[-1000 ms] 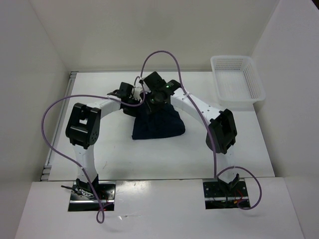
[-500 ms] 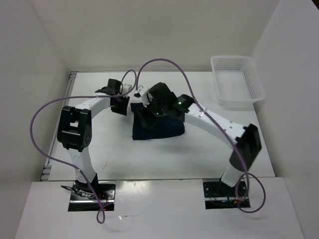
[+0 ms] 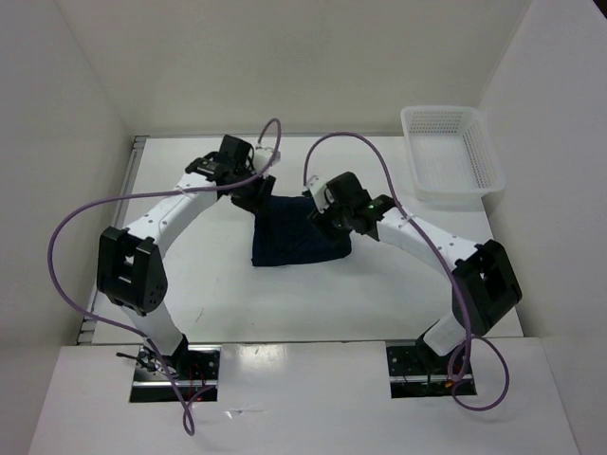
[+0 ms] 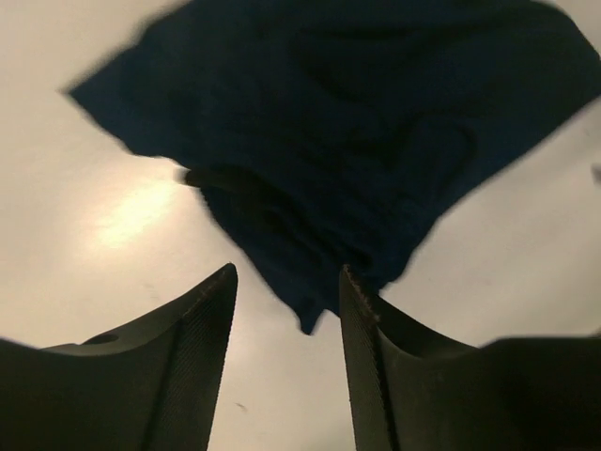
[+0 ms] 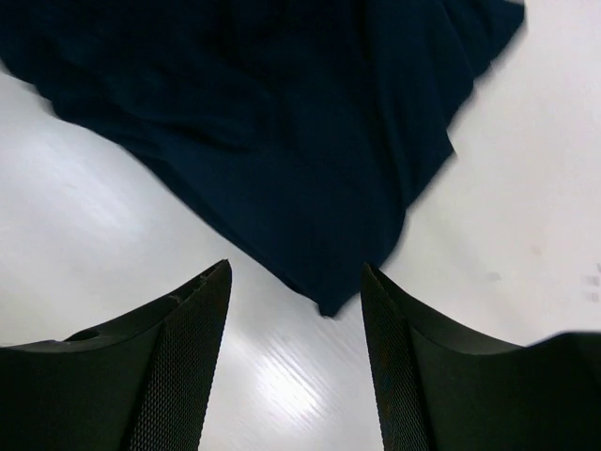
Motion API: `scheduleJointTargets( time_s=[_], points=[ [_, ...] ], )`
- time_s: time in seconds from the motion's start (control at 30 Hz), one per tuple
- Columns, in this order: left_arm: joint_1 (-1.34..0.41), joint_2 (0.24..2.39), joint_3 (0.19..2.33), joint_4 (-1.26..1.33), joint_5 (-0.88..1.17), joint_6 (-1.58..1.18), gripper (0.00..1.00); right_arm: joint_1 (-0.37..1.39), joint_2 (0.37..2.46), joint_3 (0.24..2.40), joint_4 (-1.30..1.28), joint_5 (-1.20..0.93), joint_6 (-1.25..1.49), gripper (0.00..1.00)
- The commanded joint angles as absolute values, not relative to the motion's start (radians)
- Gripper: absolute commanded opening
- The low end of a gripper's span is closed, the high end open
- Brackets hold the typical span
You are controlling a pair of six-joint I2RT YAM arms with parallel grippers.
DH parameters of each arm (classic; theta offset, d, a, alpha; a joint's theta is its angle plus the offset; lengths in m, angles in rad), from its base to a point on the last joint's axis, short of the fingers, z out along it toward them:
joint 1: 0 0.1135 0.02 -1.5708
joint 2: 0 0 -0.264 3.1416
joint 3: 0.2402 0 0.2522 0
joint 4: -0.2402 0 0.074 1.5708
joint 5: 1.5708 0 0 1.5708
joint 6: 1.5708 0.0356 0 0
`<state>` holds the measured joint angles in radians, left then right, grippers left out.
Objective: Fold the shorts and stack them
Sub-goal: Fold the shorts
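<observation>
- White tabletop [image 3: 209,275], white walls on three sides. What lies on it?
- One pair of dark navy shorts [image 3: 299,237], at the centre of the overhead frame. It is gathered into a rough trapezoid, narrower along its upper edge. A white mesh basket [image 3: 450,156] stands at the upper right, well apart from the shorts.
- State of the left end effector [image 3: 256,192]?
- It is at the upper left corner of the shorts. Its wrist view shows it spread, with a pointed corner of the cloth in the gap and nothing pinched. Whether the tips touch the fabric cannot be told.
- And the right end effector [image 3: 318,204]?
- It is over the upper right part of the shorts, near the upper edge. Its wrist view shows it spread likewise, with a corner of dark cloth in the gap above bare tabletop. No grip on the fabric is visible. Contact cannot be confirmed.
</observation>
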<state>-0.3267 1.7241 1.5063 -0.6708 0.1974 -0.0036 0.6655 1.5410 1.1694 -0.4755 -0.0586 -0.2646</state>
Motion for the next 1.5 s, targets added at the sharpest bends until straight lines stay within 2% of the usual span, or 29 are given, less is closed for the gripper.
scheduleJointTargets(
  time_s=[0.0, 0.67, 0.8, 0.93, 0.97, 1.0, 1.03, 1.1, 1.13, 1.17, 1.23, 1.27, 1.3, 1.4, 1.47],
  points=[
    [-0.38, 1.72, 1.427, -0.761, 0.304, 0.0, 0.56, 0.595, 1.528, 1.135, -0.407, -0.029, -0.328, 0.62],
    [-0.479, 1.91, 1.485, -0.672, 0.33, 0.0, 0.6, 0.554, 1.509, 0.962, -0.281, -0.043, -0.364, 0.64],
    [-0.479, 1.942, 1.485, -0.672, 0.33, 0.0, 0.51, 0.554, 1.509, 0.934, -0.259, -0.052, -0.364, 0.64],
    [-0.479, 1.962, 1.465, -0.66, 0.318, 0.0, 0.31, 0.545, 1.519, 0.925, -0.239, -0.052, -0.364, 0.64],
    [-0.479, 1.962, 1.465, -0.66, 0.318, 0.0, 0.18, 0.545, 1.528, 0.916, -0.229, -0.052, -0.364, 0.64],
    [-0.479, 1.973, 1.465, -0.649, 0.318, 0.0, 0.13, 0.545, 1.528, 0.916, -0.229, -0.052, -0.364, 0.62],
    [-0.479, 1.973, 1.474, -0.649, 0.328, 0.0, 0.08, 0.545, 1.538, 0.907, -0.216, -0.052, -0.364, 0.61],
    [-0.479, 1.982, 1.488, -0.649, 0.328, 0.0, 0.0, 0.545, 1.549, 0.907, -0.207, -0.043, -0.373, 0.5],
    [-0.479, 1.982, 1.508, -0.649, 0.328, 0.0, 0.0, 0.545, 1.56, 0.897, -0.198, -0.031, -0.373, 0.46],
    [-0.479, 1.973, 1.52, -0.658, 0.328, 0.0, 0.0, 0.545, 1.56, 0.897, -0.198, -0.031, -0.373, 0.37],
    [-0.479, 1.95, 1.548, -0.699, 0.328, 0.0, 0.0, 0.545, 1.56, 0.897, -0.198, -0.018, -0.373, 0.26],
    [-0.445, 1.921, 1.575, -0.733, 0.339, 0.0, 0.0, 0.545, 1.56, 0.897, -0.198, -0.008, -0.373, 0.16],
    [-0.428, 1.905, 1.592, -0.755, 0.339, 0.0, 0.0, 0.545, 1.56, 0.897, -0.198, -0.008, -0.383, 0.11],
    [-0.39, 1.844, 1.629, -0.845, 0.328, 0.0, 0.0, 0.545, 1.551, 0.897, -0.207, -0.018, -0.383, 0.0],
    [-0.39, 1.798, 1.629, -0.903, 0.298, 0.0, 0.0, 0.545, 1.551, 0.897, -0.231, -0.032, -0.393, 0.0]
  ],
)
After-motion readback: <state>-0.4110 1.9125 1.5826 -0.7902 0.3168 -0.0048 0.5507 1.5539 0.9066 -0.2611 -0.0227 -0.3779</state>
